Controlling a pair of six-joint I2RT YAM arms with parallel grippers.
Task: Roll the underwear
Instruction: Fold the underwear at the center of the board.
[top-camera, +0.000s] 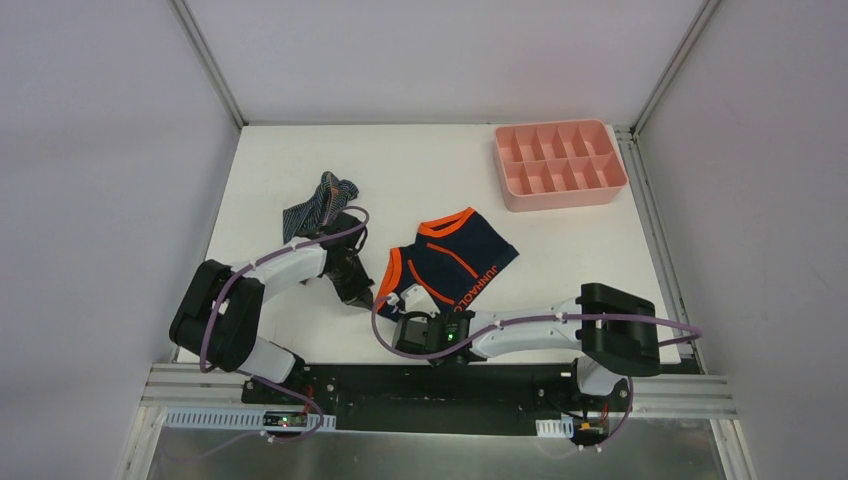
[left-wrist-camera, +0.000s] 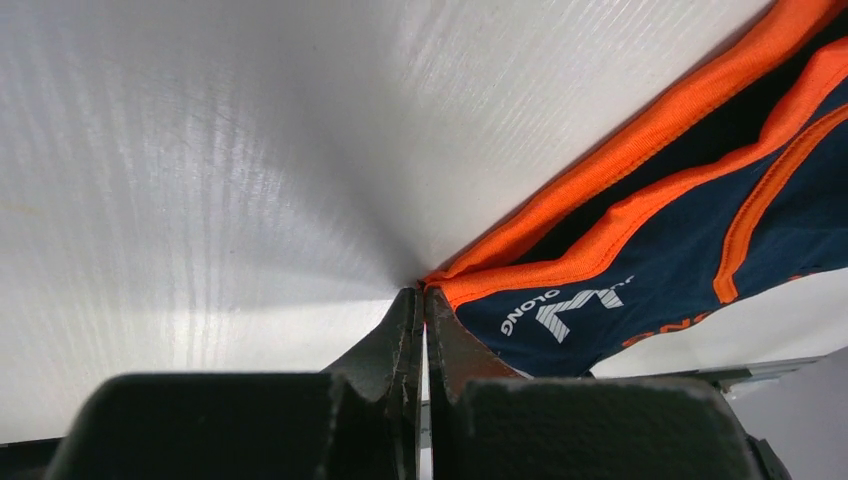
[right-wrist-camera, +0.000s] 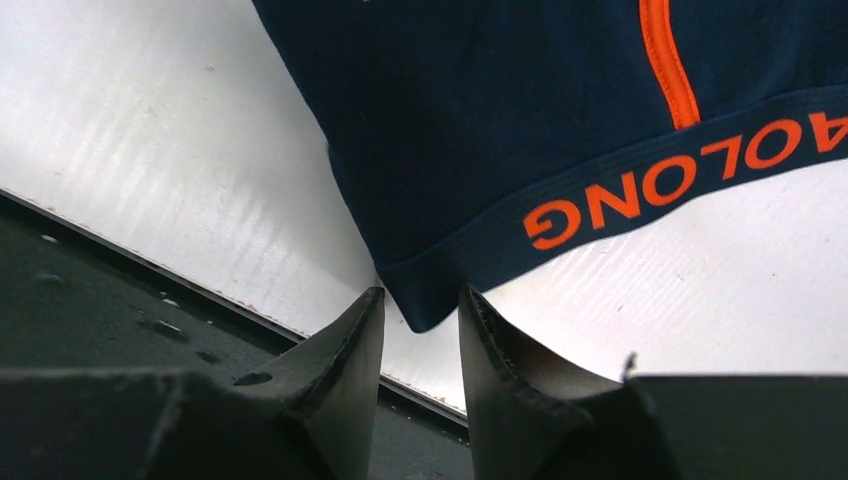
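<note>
Here the navy briefs (top-camera: 450, 262) lie flat on the desk (top-camera: 580, 250). The left tool (left-wrist-camera: 420, 297), pressed together, meets the orange hem corner, likely pinning it; the right tool (right-wrist-camera: 421, 292), spread, straddles the waistband corner for gripping.

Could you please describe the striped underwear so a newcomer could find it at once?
On the white table, look at the left half, opposite the pink compartment tray. The striped underwear lies crumpled there, just beyond the left arm. Unlike the navy underwear spread out mid-table, it has thin pale stripes and only a little orange-red.
</note>
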